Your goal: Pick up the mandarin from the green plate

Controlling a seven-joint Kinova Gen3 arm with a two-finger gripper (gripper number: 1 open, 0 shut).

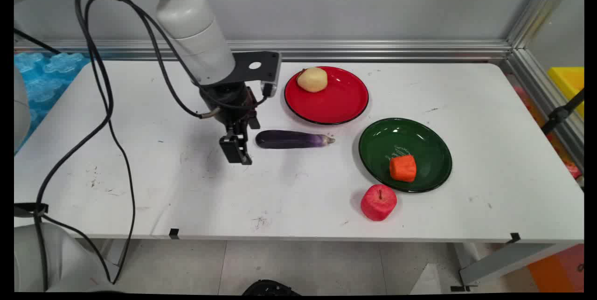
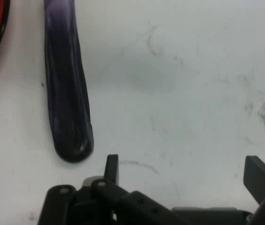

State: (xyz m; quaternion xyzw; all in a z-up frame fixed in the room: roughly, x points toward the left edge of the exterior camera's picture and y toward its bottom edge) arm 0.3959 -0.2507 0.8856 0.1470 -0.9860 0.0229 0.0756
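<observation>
Hovering low over the white tabletop (image 1: 140, 183), the black pincer (image 1: 237, 150) stands with its fingers (image 2: 111, 168) spread apart and nothing between them. It is nearest to the purple eggplant (image 1: 293, 139), which lies flat about midway across the tabletop, its rounded dark end just beside the pincer and its pale stem end pointing toward the right edge. In the hand view the eggplant (image 2: 66, 93) lies off to one side of the open fingers, outside the gap, so the pincer is beside it and not around it; whether a finger touches it I cannot tell.

Nothing is gripped or lifted at this moment. Two items sit on plates and two lie on the bare tabletop.

Counted: two plates, one red plate (image 1: 326, 95) toward the far edge and one dark green plate (image 1: 405, 154) to its right and nearer the front. One yellowish potato (image 1: 312, 79) rests on the red plate's far-left part. One orange carrot chunk (image 1: 403, 168) rests on the green plate. One red apple (image 1: 378, 202) stands on the tabletop near the front edge, just beside the green plate's rim. One eggplant.
</observation>
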